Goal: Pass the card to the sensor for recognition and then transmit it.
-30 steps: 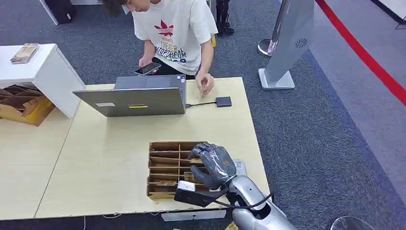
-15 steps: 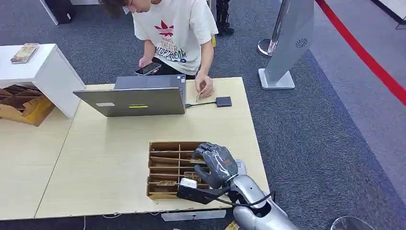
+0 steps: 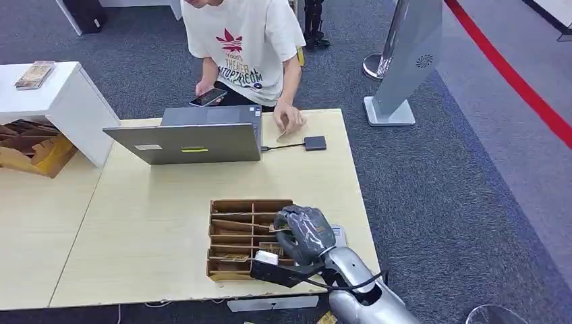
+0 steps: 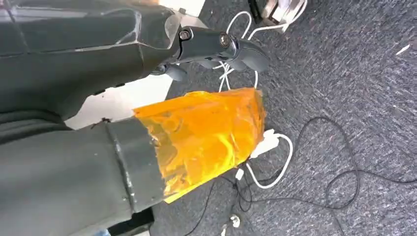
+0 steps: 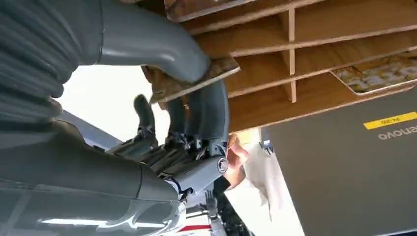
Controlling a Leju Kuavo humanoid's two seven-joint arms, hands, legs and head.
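My right hand [image 3: 305,233] hangs over the right side of a cardboard compartment box [image 3: 233,236] near the table's front edge. In the right wrist view its thumb [image 5: 162,49] and fingers [image 5: 206,115] pinch a brown patterned card [image 5: 223,69] just beside the box's dividers [image 5: 319,29]. Another card [image 5: 378,73] lies in a compartment. The small dark sensor [image 3: 315,143] sits at the far side of the table, cabled to the laptop [image 3: 195,138]. My left hand [image 4: 221,46] hangs over the carpet with its fingers stretched out and nothing in them.
A person [image 3: 246,47] stands behind the laptop holding a phone [image 3: 208,97], with one hand [image 3: 289,121] on the table close to the sensor. A white cabinet [image 3: 61,94] stands at the left, a grey kiosk base [image 3: 394,108] at the back right.
My right hand sank slightly toward the box and its fingers curled in around the card. The person's hand dropped flat onto the table beside the sensor.
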